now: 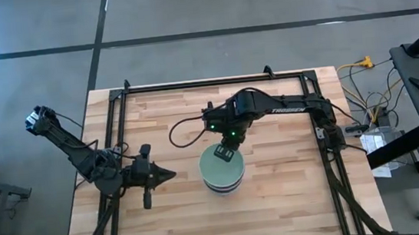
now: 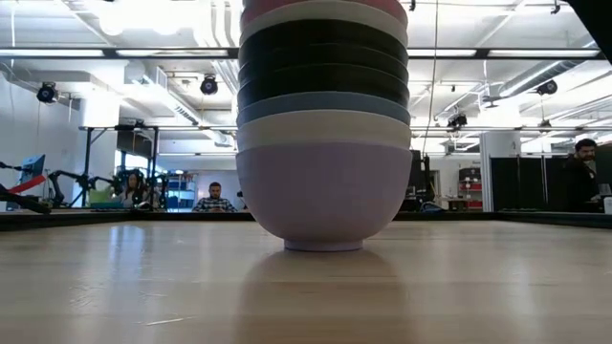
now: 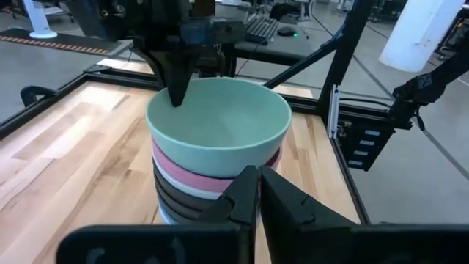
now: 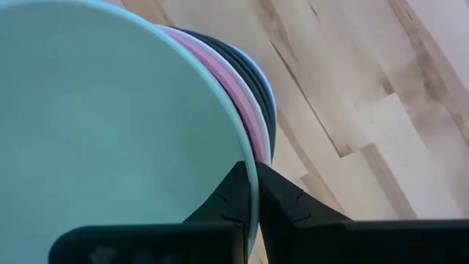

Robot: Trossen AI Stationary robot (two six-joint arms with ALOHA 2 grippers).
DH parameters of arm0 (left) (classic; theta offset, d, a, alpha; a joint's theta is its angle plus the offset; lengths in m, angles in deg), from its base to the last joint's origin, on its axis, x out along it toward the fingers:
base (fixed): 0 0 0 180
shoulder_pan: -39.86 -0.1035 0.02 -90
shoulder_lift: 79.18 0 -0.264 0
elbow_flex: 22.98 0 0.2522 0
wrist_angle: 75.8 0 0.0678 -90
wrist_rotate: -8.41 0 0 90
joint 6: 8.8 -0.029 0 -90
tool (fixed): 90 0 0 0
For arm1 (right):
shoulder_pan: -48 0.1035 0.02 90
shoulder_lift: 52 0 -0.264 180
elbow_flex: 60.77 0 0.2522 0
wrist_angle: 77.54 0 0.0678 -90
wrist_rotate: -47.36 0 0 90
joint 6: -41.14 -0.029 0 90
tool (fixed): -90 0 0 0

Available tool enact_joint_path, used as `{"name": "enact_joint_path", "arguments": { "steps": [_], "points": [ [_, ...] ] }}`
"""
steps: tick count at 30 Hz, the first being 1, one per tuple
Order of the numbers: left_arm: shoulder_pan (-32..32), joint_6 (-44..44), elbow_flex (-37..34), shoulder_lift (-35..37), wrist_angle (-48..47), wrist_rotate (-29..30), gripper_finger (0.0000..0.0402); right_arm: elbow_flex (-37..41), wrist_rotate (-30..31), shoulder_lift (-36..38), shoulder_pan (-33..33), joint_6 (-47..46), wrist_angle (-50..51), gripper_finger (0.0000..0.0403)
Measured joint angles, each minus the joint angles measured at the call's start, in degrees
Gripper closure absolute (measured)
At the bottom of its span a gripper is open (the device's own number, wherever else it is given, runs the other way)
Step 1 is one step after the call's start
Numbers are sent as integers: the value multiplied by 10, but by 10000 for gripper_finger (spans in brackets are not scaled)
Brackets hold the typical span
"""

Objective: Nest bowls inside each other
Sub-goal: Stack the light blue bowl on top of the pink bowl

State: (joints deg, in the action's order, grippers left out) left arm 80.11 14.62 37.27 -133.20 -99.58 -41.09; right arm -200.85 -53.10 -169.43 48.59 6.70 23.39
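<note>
A stack of nested bowls [image 1: 223, 179] stands at the middle of the table. In the low view the lavender bowl [image 2: 323, 196] is at the bottom with its foot on the wood; white, blue, black, white and pink bowls follow upward. The mint green bowl [image 3: 220, 121] sits on top, inside the pink one [image 3: 179, 172]. My right gripper [image 1: 227, 156] is above the stack's far side, shut on the mint bowl's rim. My left gripper [image 1: 170, 175] is shut, left of the stack, pointing at it and clear of it. My right gripper [image 4: 254, 194] pinches the mint green bowl's rim [image 4: 245, 158] on the stack's far side, one finger inside the bowl and one outside. The fingers [image 3: 176, 88] come from above, pointing down. The bowl sits tilted in the pink bowl on top of the stack.
A black metal frame [image 1: 214, 81] runs along the table's far, left and right edges. Bare wood lies all around the stack [image 2: 323, 143]. Cables and equipment [image 1: 379, 116] are beyond the right edge. People sit in the room behind the table [image 2: 212, 199].
</note>
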Motion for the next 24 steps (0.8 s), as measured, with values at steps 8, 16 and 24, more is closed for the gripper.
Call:
{"name": "enact_joint_path", "arguments": {
  "steps": [8, 16, 24],
  "points": [
    [0, 0, 0, 0, 0, -4, 401, 35, 0, 0, 0, 5, -1, 390],
    [0, -1, -1, -1, 0, -4, 401, 47, 6, 1, 0, 7, -21, 390],
    [0, 1, -4, -1, 0, -3, 401, 48, 24, 1, 6, 11, -55, 376]
  ]
}}
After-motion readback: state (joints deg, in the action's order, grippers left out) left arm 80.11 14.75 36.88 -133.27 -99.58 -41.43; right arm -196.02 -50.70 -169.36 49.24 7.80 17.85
